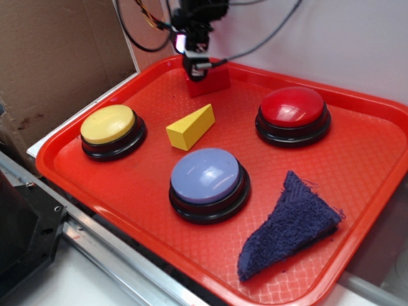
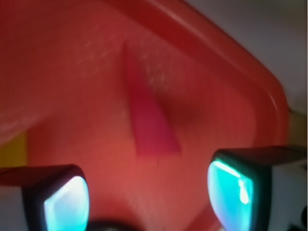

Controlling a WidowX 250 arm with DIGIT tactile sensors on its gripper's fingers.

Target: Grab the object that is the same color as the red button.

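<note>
All on tray point(image 1: 64, 167): button point(image 1: 113, 130) left w/ wedge point(image 1: 190, 127) beside, button point(image 1: 292, 115) right, button point(image 1: 208, 183) front-centre — cloth point(image 1: 291, 225) front-right, block point(image 1: 209, 81) at back.

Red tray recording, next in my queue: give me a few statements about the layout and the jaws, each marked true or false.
1. The gripper is above the dark-red wedge block with jaws apart. True.
2. The red button sits left of the yellow button. False: it sits to the right.
3. The yellow wedge block lies between the buttons. True.
4. The blue cloth covers the pale-blue button. False: it lies beside it on the red tray.
</note>
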